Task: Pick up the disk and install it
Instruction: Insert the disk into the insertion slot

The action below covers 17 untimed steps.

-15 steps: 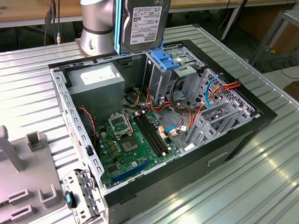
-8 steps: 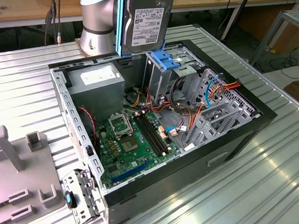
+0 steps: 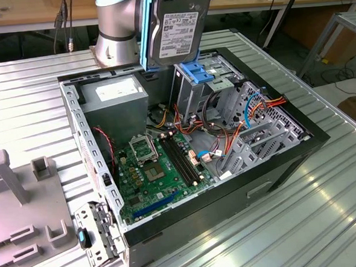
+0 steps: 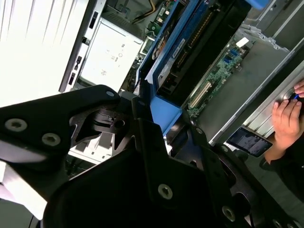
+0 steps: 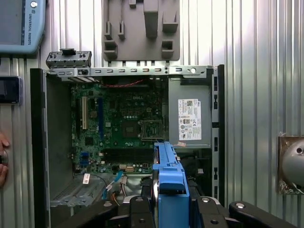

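Observation:
The disk (image 3: pixel 176 26) hangs upright above the open computer case (image 3: pixel 288 157), its white label facing the exterior view and its blue carrier frame (image 3: pixel 148 32) along one edge. It hovers just over the metal drive cage (image 3: pixel 195 93) at the case's back, near the fixed blue bracket (image 3: pixel 199 70). In the first wrist view the disk (image 5: pixel 169 176) is seen edge-on, with my gripper (image 5: pixel 171 209) shut on it from both sides. In the second wrist view the gripper (image 4: pixel 159 126) clamps the blue frame (image 4: pixel 164 111).
Inside the case lie the green motherboard (image 3: pixel 153 168), the grey power supply (image 3: pixel 114 92) and bundles of coloured cables (image 3: pixel 249 114). A grey fixture plate (image 3: pixel 16 210) sits at the exterior view's left. A person's hand (image 4: pixel 286 118) rests beside a phone (image 4: pixel 249 141) by the case.

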Each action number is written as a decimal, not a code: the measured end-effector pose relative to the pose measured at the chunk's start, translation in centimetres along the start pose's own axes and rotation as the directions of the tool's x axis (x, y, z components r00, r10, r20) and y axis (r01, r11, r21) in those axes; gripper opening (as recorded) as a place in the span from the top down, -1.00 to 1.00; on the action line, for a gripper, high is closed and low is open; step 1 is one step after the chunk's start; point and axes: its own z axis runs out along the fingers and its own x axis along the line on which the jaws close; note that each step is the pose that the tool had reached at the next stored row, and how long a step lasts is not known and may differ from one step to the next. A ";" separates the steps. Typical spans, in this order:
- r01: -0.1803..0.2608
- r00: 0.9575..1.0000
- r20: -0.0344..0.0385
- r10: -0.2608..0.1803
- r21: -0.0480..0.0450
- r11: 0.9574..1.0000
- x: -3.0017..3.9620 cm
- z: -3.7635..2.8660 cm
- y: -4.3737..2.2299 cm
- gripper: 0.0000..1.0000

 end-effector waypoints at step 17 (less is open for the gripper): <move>-0.001 1.000 0.006 0.001 0.026 1.000 3.34 0.15 0.07 0.26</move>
